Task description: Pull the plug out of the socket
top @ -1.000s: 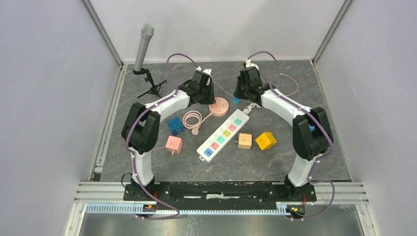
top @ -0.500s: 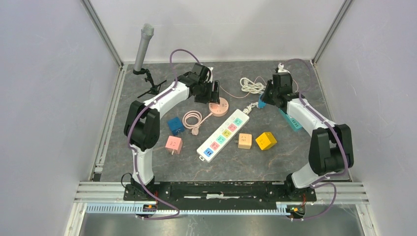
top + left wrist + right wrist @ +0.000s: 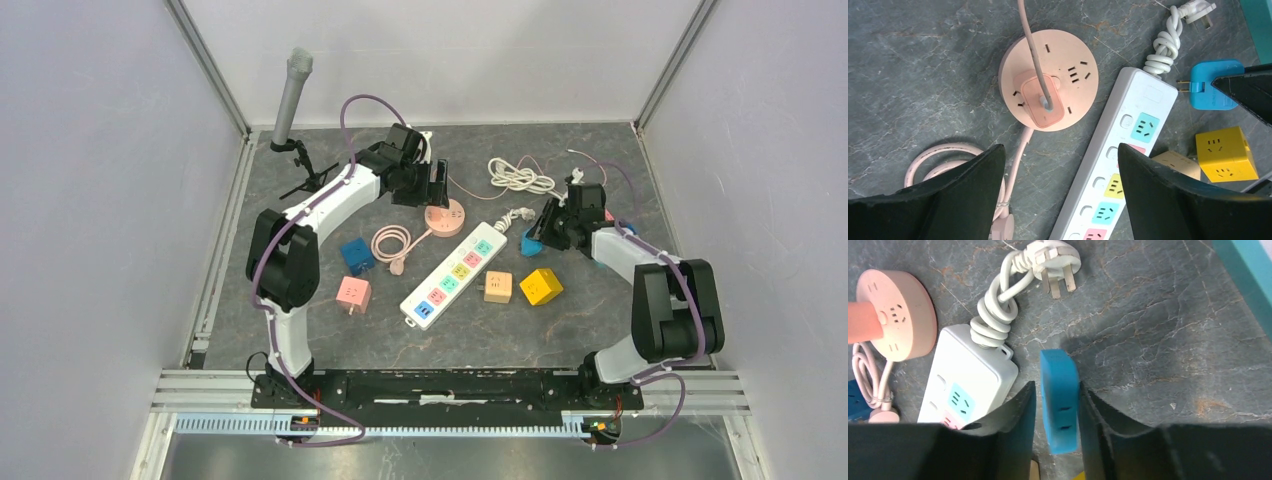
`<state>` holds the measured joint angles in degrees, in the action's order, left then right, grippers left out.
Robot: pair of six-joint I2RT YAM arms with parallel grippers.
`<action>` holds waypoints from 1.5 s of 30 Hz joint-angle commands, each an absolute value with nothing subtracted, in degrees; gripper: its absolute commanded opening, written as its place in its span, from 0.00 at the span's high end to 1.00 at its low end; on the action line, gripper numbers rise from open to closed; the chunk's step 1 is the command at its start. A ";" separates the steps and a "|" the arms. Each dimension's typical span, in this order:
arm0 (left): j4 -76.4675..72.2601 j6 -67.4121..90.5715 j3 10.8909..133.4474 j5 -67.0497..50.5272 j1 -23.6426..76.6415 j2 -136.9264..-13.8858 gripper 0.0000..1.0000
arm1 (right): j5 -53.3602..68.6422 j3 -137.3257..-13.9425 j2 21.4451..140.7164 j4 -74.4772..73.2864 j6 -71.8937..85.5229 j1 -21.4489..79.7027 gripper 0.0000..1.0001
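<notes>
A round pink socket [image 3: 446, 216] lies at the centre back, and a pink plug [image 3: 1043, 100] with its cable sits in its middle. My left gripper [image 3: 432, 185] hangs just above it, open, with nothing between the fingers [image 3: 1059, 150]. The blue plug [image 3: 530, 245] stands on the table right of the white power strip [image 3: 455, 272], its two prongs bare in the left wrist view [image 3: 1210, 90]. My right gripper [image 3: 1056, 385] straddles this blue plug [image 3: 1060, 400]. Its jaws are parted, with a gap on the left side and the right finger against the plug.
Yellow [image 3: 541, 286], tan [image 3: 498, 286], pink [image 3: 353, 293] and dark blue [image 3: 357, 254] cube adapters lie around the power strip. A coiled white cable [image 3: 515, 177] lies at the back. A microphone on a stand [image 3: 292, 100] is at the back left. A teal strip [image 3: 1248, 275] lies by the right arm.
The right arm swung away from the pink socket to the right and lowered with the blue plug, then loosened its jaws. The left gripper opened wide and drew back slightly.
</notes>
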<state>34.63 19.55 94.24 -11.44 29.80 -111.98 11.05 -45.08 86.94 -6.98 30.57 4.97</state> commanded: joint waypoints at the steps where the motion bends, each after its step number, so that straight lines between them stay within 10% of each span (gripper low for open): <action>1: 34.98 16.17 95.82 -9.27 29.67 -108.73 0.11 | 11.15 -46.76 87.95 -7.37 30.30 4.72 0.48; 9: 34.97 16.43 96.11 -7.69 29.73 -108.80 0.10 | 3.20 -53.02 86.00 -10.88 28.32 4.83 0.23; 23: 20.74 25.31 86.76 -6.36 29.89 -105.22 0.17 | 12.19 -56.07 91.72 7.44 36.21 17.60 0.26; 45: 26.10 28.96 91.98 9.53 34.11 -114.61 0.44 | 0.99 -74.31 110.45 -6.38 26.73 27.76 0.42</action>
<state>25.39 26.61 88.58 6.33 33.76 -112.99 0.97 -75.37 109.60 -7.49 28.58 27.38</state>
